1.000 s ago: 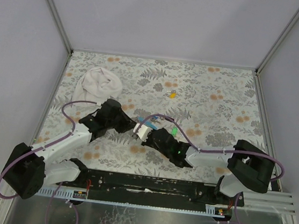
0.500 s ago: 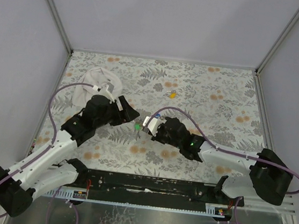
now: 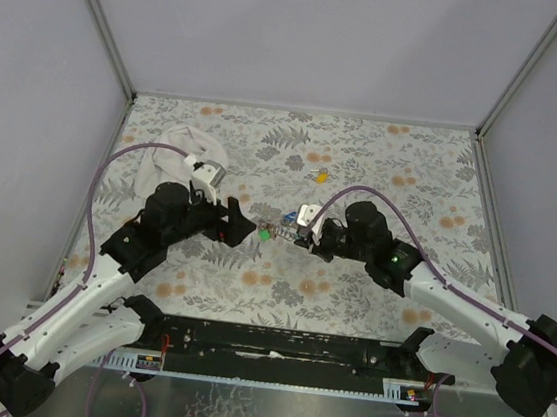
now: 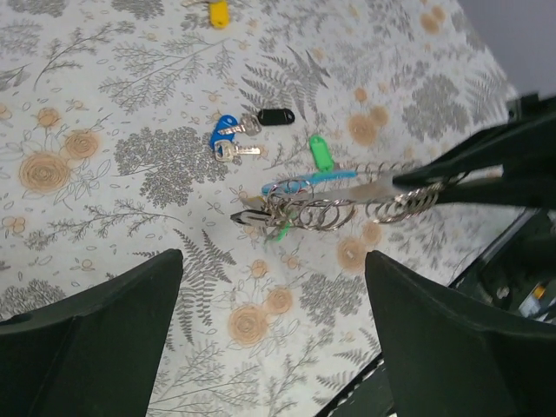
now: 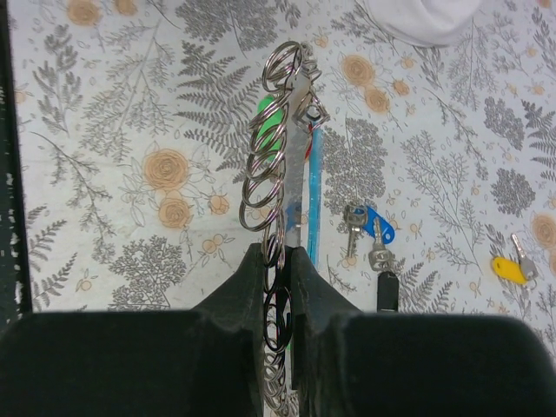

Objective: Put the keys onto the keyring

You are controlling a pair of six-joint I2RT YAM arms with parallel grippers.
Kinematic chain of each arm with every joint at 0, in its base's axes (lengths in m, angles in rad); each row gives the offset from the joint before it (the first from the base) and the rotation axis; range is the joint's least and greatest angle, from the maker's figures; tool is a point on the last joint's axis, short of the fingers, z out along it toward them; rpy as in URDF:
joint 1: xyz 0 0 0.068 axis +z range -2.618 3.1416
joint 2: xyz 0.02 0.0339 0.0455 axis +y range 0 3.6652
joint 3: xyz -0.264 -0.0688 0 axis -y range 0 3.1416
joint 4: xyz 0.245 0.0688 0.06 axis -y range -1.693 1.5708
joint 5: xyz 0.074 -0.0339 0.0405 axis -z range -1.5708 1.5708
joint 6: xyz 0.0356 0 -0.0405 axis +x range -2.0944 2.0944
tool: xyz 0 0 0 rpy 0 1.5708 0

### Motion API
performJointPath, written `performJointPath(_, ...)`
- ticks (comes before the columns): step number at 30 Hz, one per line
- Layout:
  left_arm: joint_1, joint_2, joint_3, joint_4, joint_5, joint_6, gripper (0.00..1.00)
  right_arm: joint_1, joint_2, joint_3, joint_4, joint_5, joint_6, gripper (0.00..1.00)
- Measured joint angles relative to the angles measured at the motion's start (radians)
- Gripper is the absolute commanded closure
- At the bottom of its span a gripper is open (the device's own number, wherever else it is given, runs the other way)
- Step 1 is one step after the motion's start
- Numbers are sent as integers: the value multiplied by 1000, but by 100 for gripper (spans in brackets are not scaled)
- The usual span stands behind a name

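Observation:
The keyring (image 5: 276, 165), a silver coil of metal rings with a light-blue strip (image 5: 314, 187), hangs above the table, and my right gripper (image 5: 278, 254) is shut on its near end. The green key (image 5: 268, 122) rides against its rings. Blue key (image 5: 375, 224), black key (image 5: 388, 292) and yellow key (image 5: 507, 270) lie loose on the table. In the left wrist view the keyring (image 4: 334, 206) is ahead of my left gripper (image 4: 274, 347), which is open and holds nothing. From above, the left gripper (image 3: 244, 226) faces the right gripper (image 3: 305, 234) across the green key (image 3: 266, 234).
A white cloth bundle (image 3: 178, 153) lies at the far left behind the left arm. The flower-patterned table top (image 3: 413, 174) is walled on three sides. The arms' base rail (image 3: 273, 344) runs along the near edge.
My left gripper has opened and drawn back to the left, off the keyring. The right gripper has carried the keyring and green key a little right and farther away.

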Motion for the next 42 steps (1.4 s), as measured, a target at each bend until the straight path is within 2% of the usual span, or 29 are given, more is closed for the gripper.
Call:
performJointPath(10, 0, -5, -21, 8, 251, 294, 14, -35, -92, 0, -46, -151, 0, 100)
performJointPath(23, 0, -13, -65, 55, 428, 545, 32, -41, -158, 0, -41, -316, 12, 100)
performJointPath(30, 0, -17, -83, 95, 525, 609, 40, -41, -171, -5, -12, -354, 31, 100)
performJointPath(38, 0, -73, -120, 103, 566, 629, 56, -64, -176, -36, 81, -408, 88, 100)
performJointPath(42, 0, -88, -133, 120, 581, 626, 58, -82, -174, -52, 115, -460, 126, 100)
